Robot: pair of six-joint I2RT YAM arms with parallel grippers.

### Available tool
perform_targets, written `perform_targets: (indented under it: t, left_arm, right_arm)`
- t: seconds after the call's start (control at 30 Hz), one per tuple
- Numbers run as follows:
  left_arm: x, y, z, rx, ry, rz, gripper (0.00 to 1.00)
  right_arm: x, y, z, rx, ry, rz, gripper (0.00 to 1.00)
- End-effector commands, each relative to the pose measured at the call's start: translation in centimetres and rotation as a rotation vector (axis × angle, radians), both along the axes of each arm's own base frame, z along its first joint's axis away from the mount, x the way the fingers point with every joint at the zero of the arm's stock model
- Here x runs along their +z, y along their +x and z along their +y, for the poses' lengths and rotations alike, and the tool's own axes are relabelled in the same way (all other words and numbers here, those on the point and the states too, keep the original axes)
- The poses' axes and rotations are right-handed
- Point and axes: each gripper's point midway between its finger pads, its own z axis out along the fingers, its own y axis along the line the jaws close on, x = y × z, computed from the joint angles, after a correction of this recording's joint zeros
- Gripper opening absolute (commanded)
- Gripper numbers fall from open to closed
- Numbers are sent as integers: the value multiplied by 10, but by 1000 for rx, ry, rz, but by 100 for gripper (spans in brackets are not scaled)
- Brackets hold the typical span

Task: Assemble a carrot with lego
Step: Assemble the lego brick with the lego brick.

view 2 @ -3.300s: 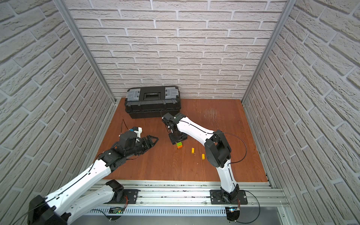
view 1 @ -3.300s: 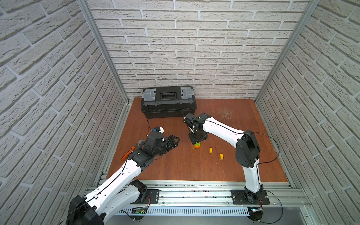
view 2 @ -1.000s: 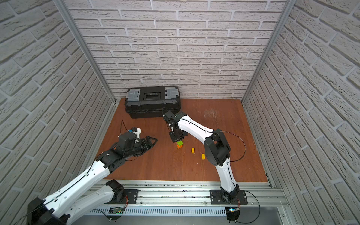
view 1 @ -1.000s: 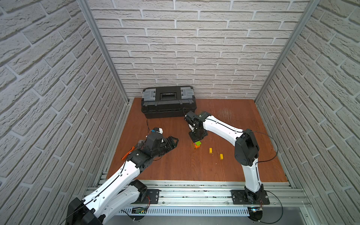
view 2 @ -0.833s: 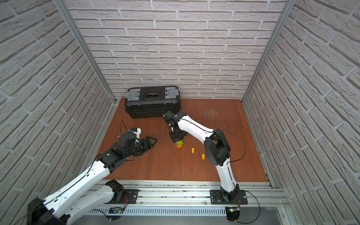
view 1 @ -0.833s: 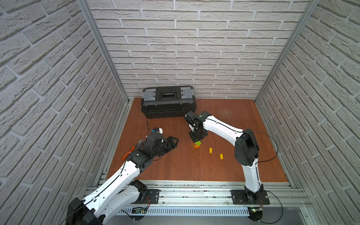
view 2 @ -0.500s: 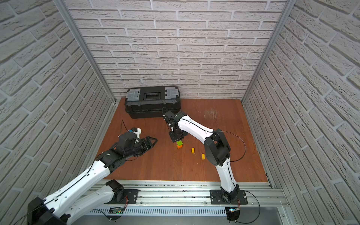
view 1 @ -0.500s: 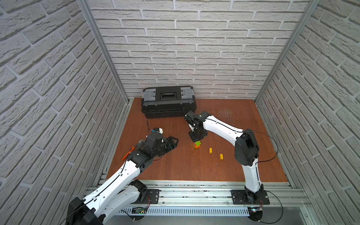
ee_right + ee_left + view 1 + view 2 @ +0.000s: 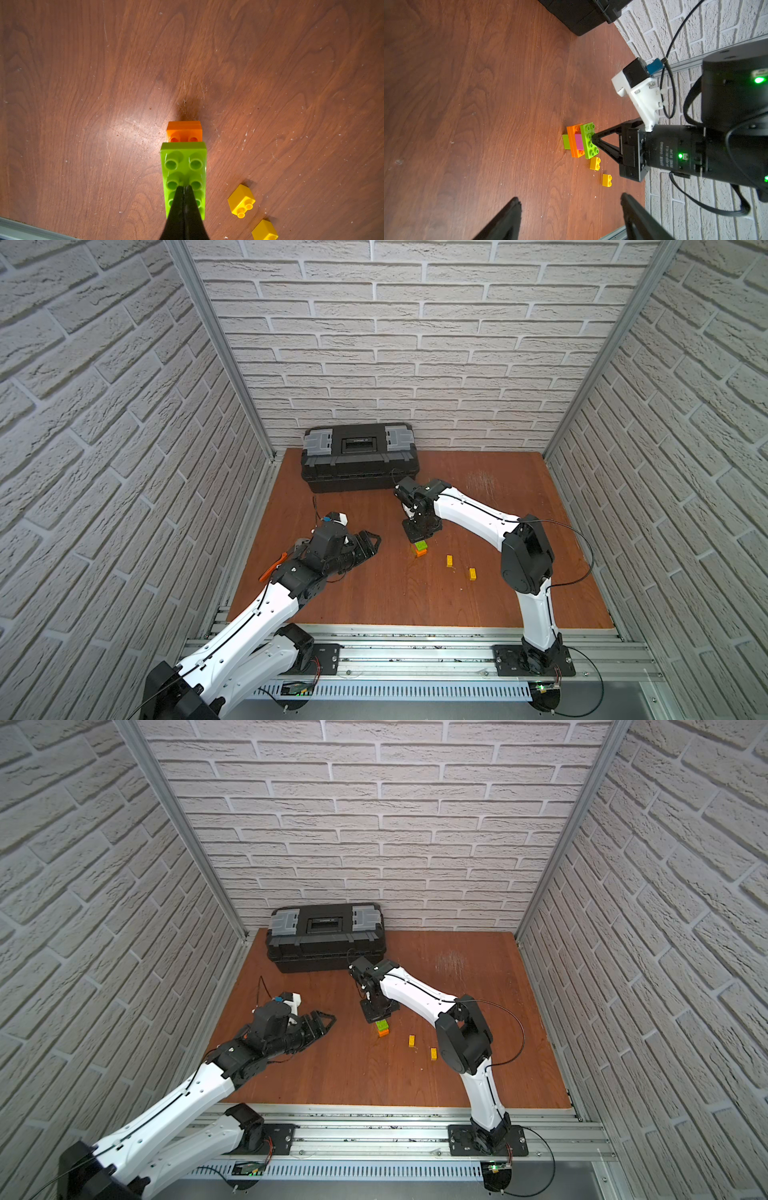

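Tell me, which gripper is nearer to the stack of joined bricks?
The right gripper: its shut tips touch the green brick on top of the stack. The left gripper is open, well apart from it.

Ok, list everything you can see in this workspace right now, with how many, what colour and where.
carrot: one clump of joined bricks, orange, lime-green and pink, mid table
yellow bricks: two, yellow, loose on the table beside the carrot, apart from it
toolbox: one, black with grey latches, at the back of the table by the wall
orange-handled tool: one, near the table's left edge, partly hidden by the left arm
table: one, reddish-brown wood
left gripper: one, black, open, empty, left of the carrot
right gripper: one, black, shut, tips at the carrot's top green brick
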Motion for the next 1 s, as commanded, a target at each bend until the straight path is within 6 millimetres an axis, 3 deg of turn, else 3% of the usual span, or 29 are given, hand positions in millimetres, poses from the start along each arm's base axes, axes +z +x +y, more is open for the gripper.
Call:
perform_targets:
  t: [0.0, 0.13, 0.27, 0.43, 0.63, 0.8, 0.83, 0.97]
  left_arm:
    - [1, 2, 0, 2, -18, -20, 78]
    - [1, 1, 0, 2, -17, -19, 78]
    - [4, 1, 1, 2, -15, -24, 78]
    - [6, 2, 1, 3, -16, -27, 79]
    - [9, 3, 2, 5, -3, -34, 84]
    - [14, 7, 5, 4, 25, -52, 86]
    - [16, 8, 6, -2, 38, -59, 86]
    - [27, 20, 14, -84, 143, -107, 85]
  right_arm:
    - [-57, -17, -15, -21, -92, 115, 2]
    - [-70, -21, -17, -32, -94, 130, 2]
    - [-60, -17, -18, -37, -89, 102, 5]
    - [-29, -9, -16, -29, -73, 52, 14]
    - [28, 1, -9, -35, -2, -39, 33]
    - [67, 4, -9, -41, 44, -100, 42]
    - [86, 3, -12, -45, 65, -132, 43]
    - [101, -6, -41, -78, 35, -169, 49]
